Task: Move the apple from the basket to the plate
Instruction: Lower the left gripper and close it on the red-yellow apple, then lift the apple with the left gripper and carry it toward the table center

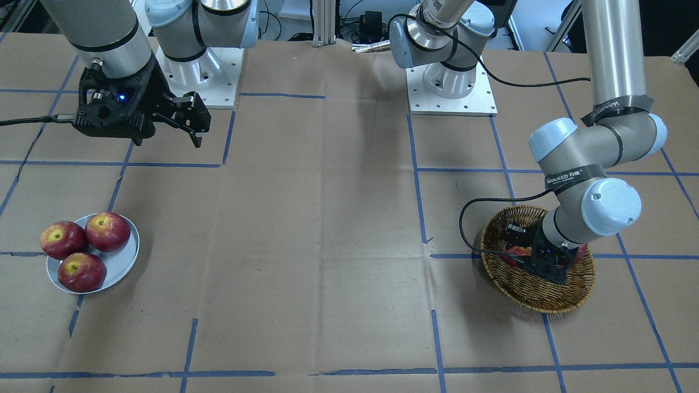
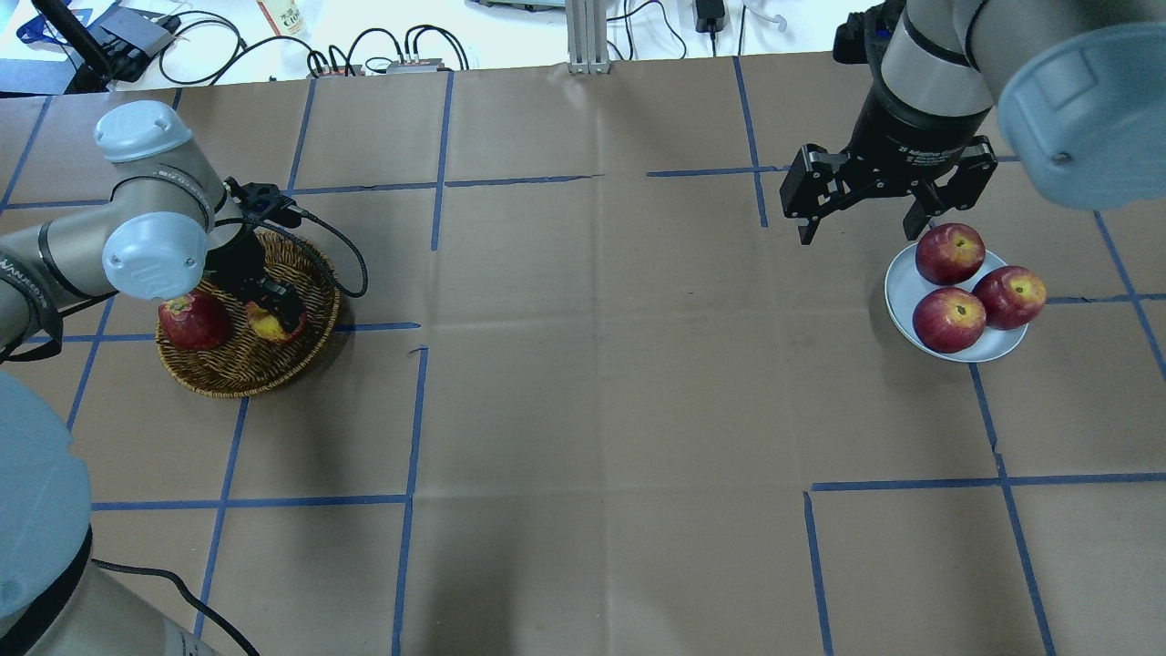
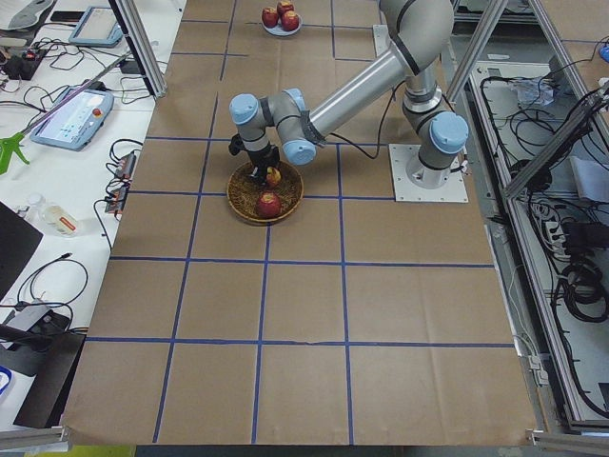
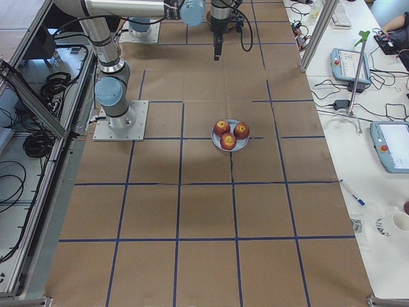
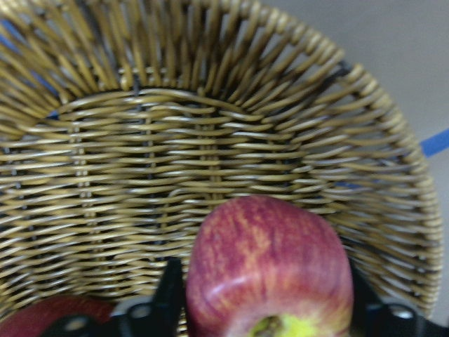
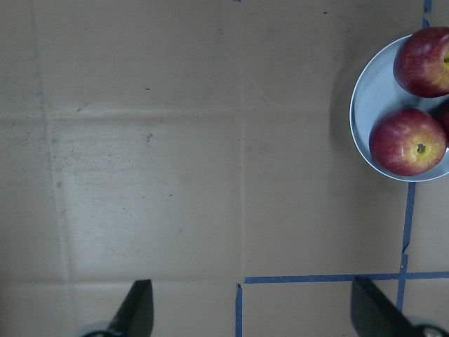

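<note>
The pinkish-red apple (image 5: pixel 270 267) with its yellow stem patch sits between the fingers of my left gripper (image 2: pixel 273 308), which is closing on it low inside the wicker basket (image 2: pixel 239 369). The apple (image 2: pixel 266 322) lies tilted near the basket's right side. In the front-facing view the gripper (image 1: pixel 538 256) hides most of it in the basket (image 1: pixel 538 297). The pale blue-grey plate (image 2: pixel 902 282) holds three red apples. My right gripper (image 2: pixel 861 228) is open and empty, hovering just left of and behind the plate (image 6: pixel 372 105).
A darker glossy red apple (image 2: pixel 193 321) lies in the basket's left part, beside the left arm's wrist. The left wrist cable (image 2: pixel 351 260) loops over the basket's rim. Blue tape lines cross the brown paper table (image 2: pixel 601 364).
</note>
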`<action>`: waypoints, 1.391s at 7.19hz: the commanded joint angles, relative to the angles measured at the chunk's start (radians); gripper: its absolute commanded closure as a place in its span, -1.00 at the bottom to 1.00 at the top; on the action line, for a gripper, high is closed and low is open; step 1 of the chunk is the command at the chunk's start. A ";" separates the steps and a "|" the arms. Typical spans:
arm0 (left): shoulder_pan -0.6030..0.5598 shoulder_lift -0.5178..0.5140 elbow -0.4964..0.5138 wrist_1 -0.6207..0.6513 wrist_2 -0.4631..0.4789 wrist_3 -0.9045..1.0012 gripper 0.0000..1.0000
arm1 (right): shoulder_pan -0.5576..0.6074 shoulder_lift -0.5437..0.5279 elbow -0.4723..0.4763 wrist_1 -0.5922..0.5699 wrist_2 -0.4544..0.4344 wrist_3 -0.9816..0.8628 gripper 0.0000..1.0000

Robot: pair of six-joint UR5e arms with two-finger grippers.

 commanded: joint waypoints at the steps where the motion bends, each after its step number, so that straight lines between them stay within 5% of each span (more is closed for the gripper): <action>1: -0.031 0.019 0.052 -0.029 0.008 -0.049 0.31 | 0.000 -0.001 0.000 0.000 0.000 0.000 -1.00; 3: -0.121 0.064 0.123 -0.158 0.013 -0.156 0.31 | 0.000 -0.001 0.000 0.000 0.000 0.000 -1.00; 10: -0.448 0.093 0.126 -0.146 -0.007 -0.613 0.31 | 0.000 -0.001 0.000 0.000 0.000 0.002 -1.00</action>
